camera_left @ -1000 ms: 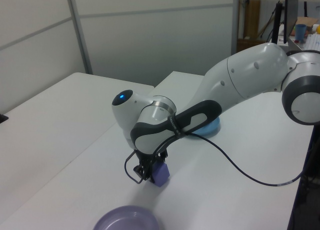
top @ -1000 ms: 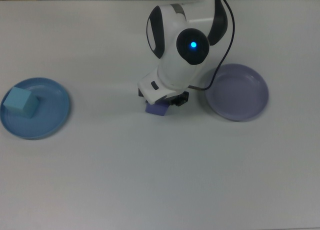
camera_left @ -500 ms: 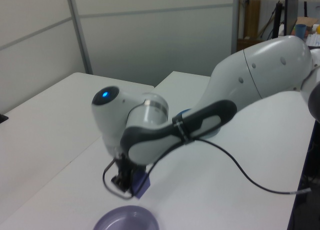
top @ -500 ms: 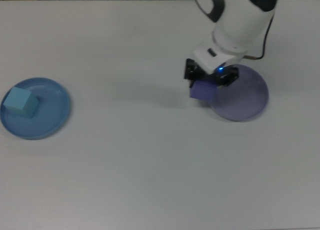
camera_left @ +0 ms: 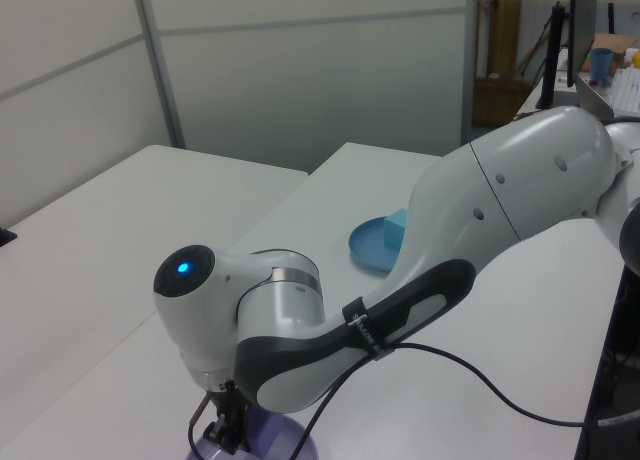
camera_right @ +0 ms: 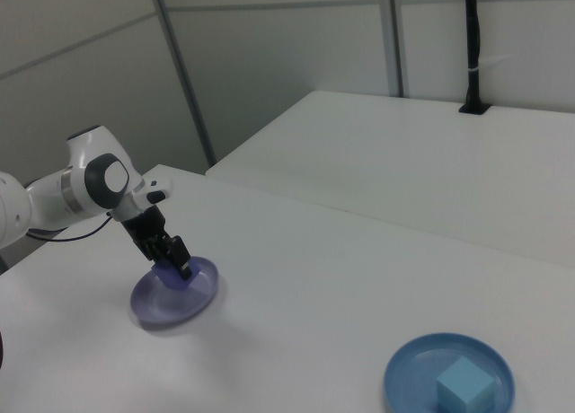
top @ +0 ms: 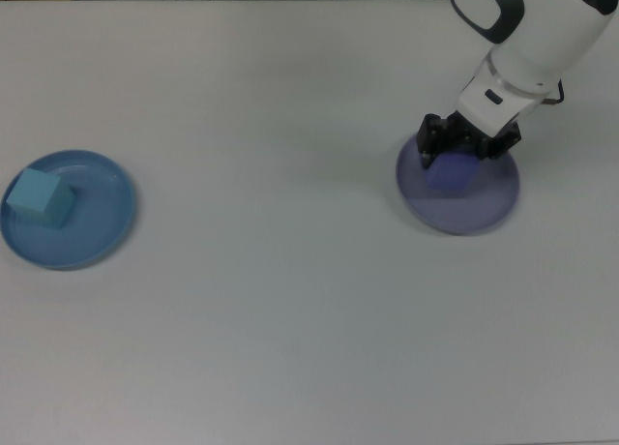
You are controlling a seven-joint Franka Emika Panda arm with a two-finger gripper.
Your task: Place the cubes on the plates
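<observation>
Top view: end effector (top: 467, 145) clenched on the indigo cube (top: 450, 172), poised over the lavender plate (top: 484, 205), toward its 10 o'clock rim. Cyan cube (top: 42, 197) seated on the blue plate (top: 97, 227) at the white bench's (top: 290, 310) 9 o'clock side.

Left view: end effector (camera_left: 228, 432) low at 6 o'clock, mostly masked by the arm; lavender plate (camera_left: 290, 448) barely visible beneath. Blue plate (camera_left: 368, 250) with cyan cube (camera_left: 396, 224) well apart.

Right view: end effector (camera_right: 176, 260) over the lavender plate's (camera_right: 193, 301) far rim, indigo cube (camera_right: 170, 276) in its grip. Blue plate (camera_right: 413, 364) and cyan cube (camera_right: 465, 383) at 5 o'clock.

Risk, as judged: release this near the rim could tip the cube onto the bench.
</observation>
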